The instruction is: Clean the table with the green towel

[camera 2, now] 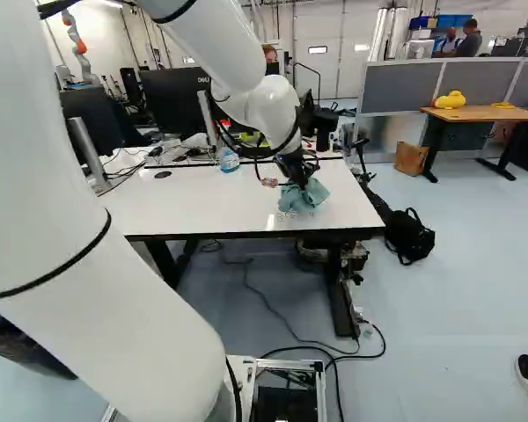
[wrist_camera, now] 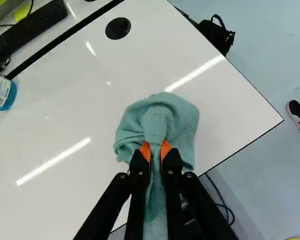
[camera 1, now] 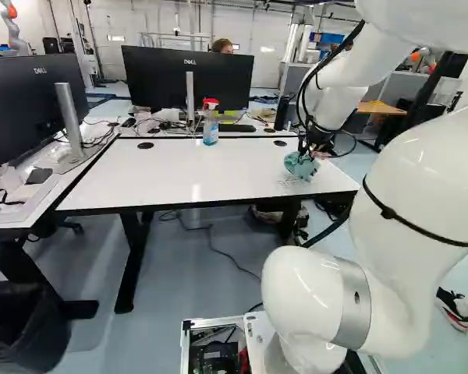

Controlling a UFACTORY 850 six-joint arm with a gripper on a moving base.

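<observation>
While the end effector (camera 2: 304, 182) pinches it between nearly closed fingers, the green towel (wrist_camera: 184, 120) bunches in rumpled folds

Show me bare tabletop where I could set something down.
Widest: the white table between spray bottle and its front edge. Smaller: between the green towel and the round black cap. Crowded: around the pincer, shut on the towel, and beyond the far edge, with keyboard, cables and monitors.
</observation>
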